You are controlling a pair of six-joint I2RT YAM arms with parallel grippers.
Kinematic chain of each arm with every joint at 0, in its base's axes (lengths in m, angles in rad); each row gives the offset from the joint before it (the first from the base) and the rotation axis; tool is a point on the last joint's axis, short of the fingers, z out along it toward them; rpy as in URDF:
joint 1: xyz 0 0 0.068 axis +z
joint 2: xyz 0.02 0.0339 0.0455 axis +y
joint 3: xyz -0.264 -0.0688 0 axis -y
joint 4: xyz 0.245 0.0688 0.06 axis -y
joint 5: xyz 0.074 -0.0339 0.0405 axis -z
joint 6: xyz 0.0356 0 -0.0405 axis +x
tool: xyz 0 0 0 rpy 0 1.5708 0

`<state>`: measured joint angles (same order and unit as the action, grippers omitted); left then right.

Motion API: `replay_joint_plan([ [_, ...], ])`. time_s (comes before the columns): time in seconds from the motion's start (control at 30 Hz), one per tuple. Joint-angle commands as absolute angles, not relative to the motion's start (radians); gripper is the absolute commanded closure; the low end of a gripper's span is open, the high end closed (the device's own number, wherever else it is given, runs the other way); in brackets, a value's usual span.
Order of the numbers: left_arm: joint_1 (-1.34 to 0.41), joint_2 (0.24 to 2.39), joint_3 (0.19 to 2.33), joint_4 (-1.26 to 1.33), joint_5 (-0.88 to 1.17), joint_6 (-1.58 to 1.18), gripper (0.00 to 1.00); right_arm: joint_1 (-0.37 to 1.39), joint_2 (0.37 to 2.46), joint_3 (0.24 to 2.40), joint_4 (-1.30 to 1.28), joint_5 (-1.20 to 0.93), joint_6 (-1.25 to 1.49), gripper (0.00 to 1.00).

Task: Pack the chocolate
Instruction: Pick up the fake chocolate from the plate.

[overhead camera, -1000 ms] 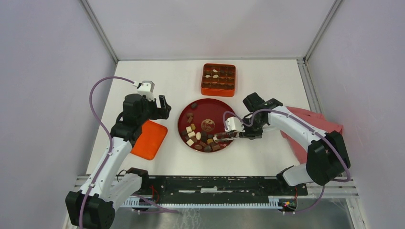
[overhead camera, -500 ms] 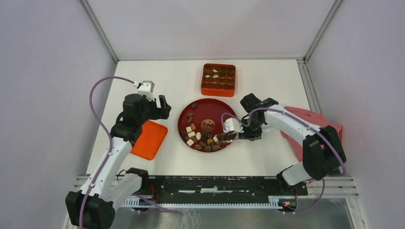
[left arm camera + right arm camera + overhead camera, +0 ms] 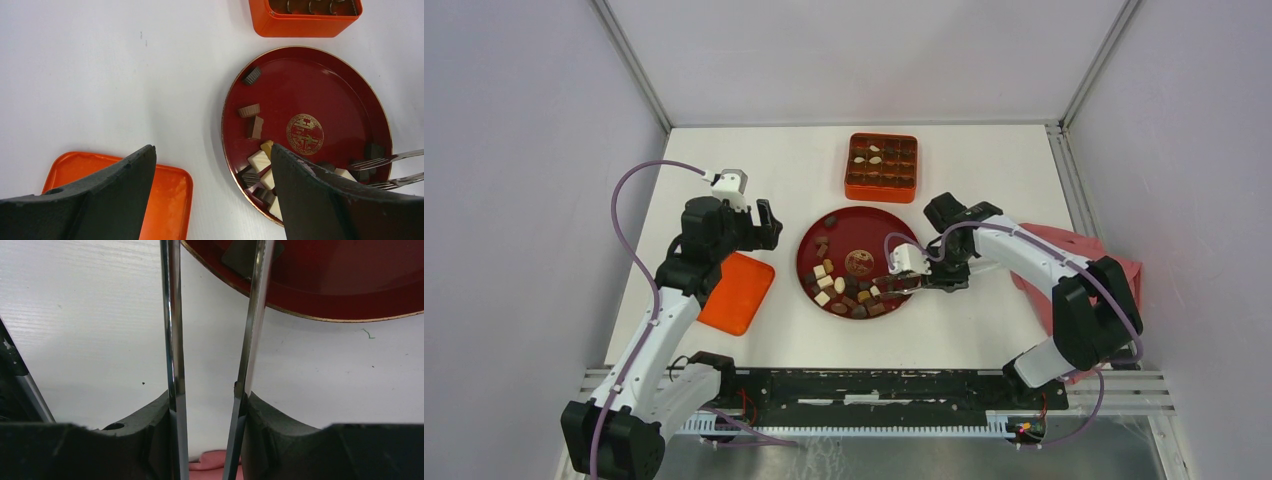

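Observation:
The chocolate lies as several dark, tan and cream pieces on the near side of a red plate, and more sits in the orange gridded box. My right gripper is shut on metal tongs, whose tips reach among the pieces at the plate's near right. In the right wrist view a dark piece sits between the tong arms; whether it is pinched I cannot tell. My left gripper hangs open and empty over the table left of the plate.
An orange lid lies flat left of the plate, under my left arm. A pink cloth lies at the right table edge beneath my right arm. The box stands behind the plate.
My right arm has shifted slightly left and toward the back, but the tong tips stay about where they were over the plate's pieces. The left arm has not moved.

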<state>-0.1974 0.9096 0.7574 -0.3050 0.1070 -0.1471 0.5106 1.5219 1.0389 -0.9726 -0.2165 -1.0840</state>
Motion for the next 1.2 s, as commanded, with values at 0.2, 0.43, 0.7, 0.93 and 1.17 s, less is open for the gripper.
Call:
replay_joint_plan([
  [0.2, -0.192, 0.893, 0.756, -0.284, 0.115, -0.092, 0.11, 0.528, 1.558, 1.096, -0.952, -0.201, -1.070, 0.54],
  [0.43, -0.193, 0.894, 0.756, -0.283, 0.115, -0.093, 0.11, 0.544, 1.575, 1.100, -0.954, -0.202, -1.070, 0.56],
  [0.7, -0.193, 0.896, 0.756, -0.284, 0.117, -0.092, 0.11, 0.549, 1.557, 1.120, -0.965, -0.214, -1.063, 0.79],
  [0.93, -0.193, 0.896, 0.756, -0.282, 0.120, -0.092, 0.11, 0.533, 1.516, 1.144, -0.965, -0.240, -1.047, 0.91],
  [1.17, -0.194, 0.891, 0.756, -0.282, 0.121, -0.092, 0.11, 0.437, 1.545, 1.231, -0.926, -0.330, -0.979, 0.92],
])
